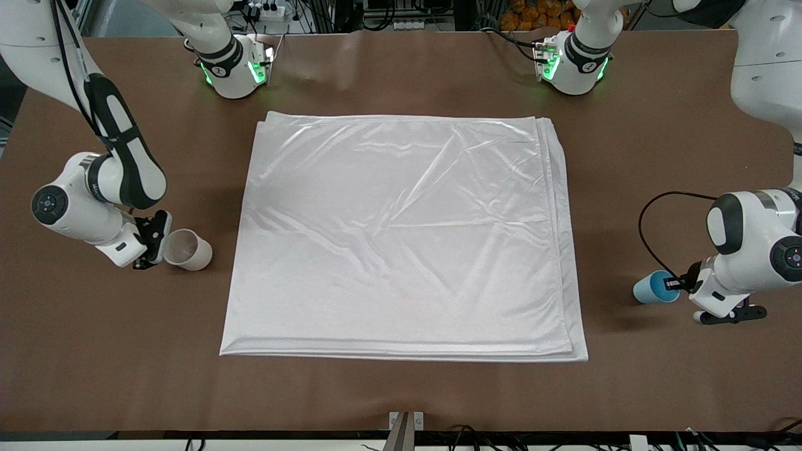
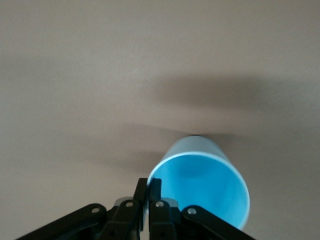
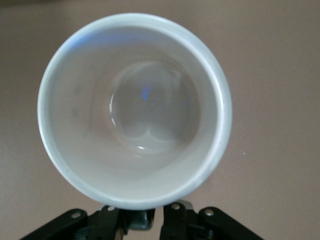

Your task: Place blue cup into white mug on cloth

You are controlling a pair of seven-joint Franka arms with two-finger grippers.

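The white cloth [image 1: 401, 238] lies spread over the middle of the table. At the left arm's end, off the cloth, the blue cup [image 1: 651, 289] [image 2: 200, 185] is tipped with its mouth toward my left gripper [image 1: 677, 283] [image 2: 148, 187]. That gripper is shut on the cup's rim, one finger inside and one outside. At the right arm's end, off the cloth, the white mug [image 1: 188, 249] [image 3: 135, 110] is tipped with its mouth toward my right gripper [image 1: 160, 245] [image 3: 142, 215]. Its jaws are closed around the mug's dark handle, just under the rim.
Both arm bases [image 1: 235, 69] [image 1: 573, 62] stand along the table's edge farthest from the front camera. A black cable [image 1: 648, 228] loops above the table beside the left wrist. A small metal bracket [image 1: 406, 426] sits at the table's nearest edge.
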